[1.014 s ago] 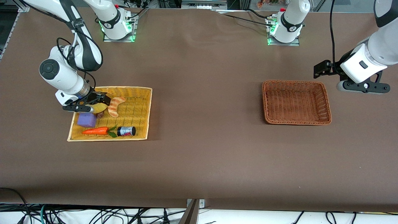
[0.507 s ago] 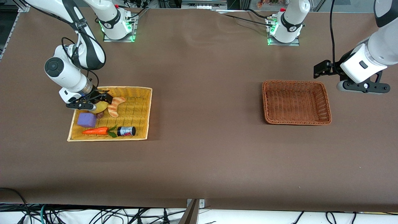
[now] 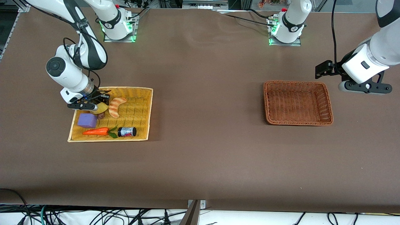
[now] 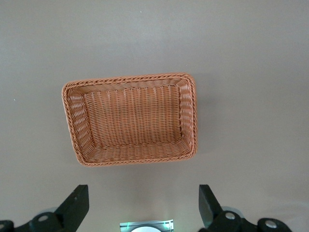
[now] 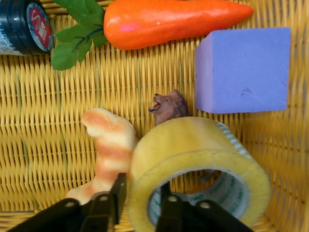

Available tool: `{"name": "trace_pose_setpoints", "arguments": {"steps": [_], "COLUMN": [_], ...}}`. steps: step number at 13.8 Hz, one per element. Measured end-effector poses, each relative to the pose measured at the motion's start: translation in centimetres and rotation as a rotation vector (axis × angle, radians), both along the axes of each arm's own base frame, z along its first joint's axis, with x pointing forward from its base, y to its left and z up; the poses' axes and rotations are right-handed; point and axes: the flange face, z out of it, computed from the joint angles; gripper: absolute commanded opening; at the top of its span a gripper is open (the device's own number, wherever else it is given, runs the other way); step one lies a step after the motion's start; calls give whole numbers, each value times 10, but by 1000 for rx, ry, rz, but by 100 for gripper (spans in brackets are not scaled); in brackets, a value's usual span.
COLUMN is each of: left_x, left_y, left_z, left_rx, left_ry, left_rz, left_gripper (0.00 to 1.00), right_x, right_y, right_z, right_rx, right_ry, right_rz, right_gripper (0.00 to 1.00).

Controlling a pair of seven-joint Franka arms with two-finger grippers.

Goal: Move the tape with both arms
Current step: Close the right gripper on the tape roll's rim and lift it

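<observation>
right claw (image 5: 137, 205): clamped on the tape's (image 5: 193, 169) wall, one finger outside the roll, one inside the core.
tape location: in the claw, low in the yellow basket (image 3: 137, 115), croissant (image 5: 108, 152) just beside it, purple block (image 5: 244, 70) and small brown figure (image 5: 168, 105) near.
tape axis: core bore roughly upright, open end facing the wrist camera; roll lying flat.
left claw (image 4: 140, 208): jaws wide, holding nothing, waiting up over the table by the brown basket (image 3: 298, 103).
done: grasp looks made.
left: lift out, handover to left arm, presumably drop in brown basket.
</observation>
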Motion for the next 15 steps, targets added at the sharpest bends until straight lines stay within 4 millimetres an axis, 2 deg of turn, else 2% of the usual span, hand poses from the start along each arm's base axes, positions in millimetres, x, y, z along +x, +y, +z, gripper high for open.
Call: {"name": "trace_pose_setpoints", "arguments": {"steps": [6, 9, 11, 13, 15], "left_x": [0, 0, 0, 0, 0], "left_y": [0, 0, 0, 0, 0], "left_z": [0, 0, 0, 0, 0], "left_rx": [0, 0, 0, 0, 0], "left_ry": [0, 0, 0, 0, 0], "left_rz": [0, 0, 0, 0, 0], "left_gripper": [100, 100, 100, 100, 100], "right_x": [2, 9, 18, 28, 32], "right_y": [2, 12, 31, 59, 110], "right_z": [5, 33, 68, 105, 137], "right_rx": [0, -2, -3, -4, 2], "right_ry": [-13, -9, -2, 19, 29], "right_rz": [20, 43, 70, 59, 3], "right_gripper": [0, 0, 0, 0, 0]}}
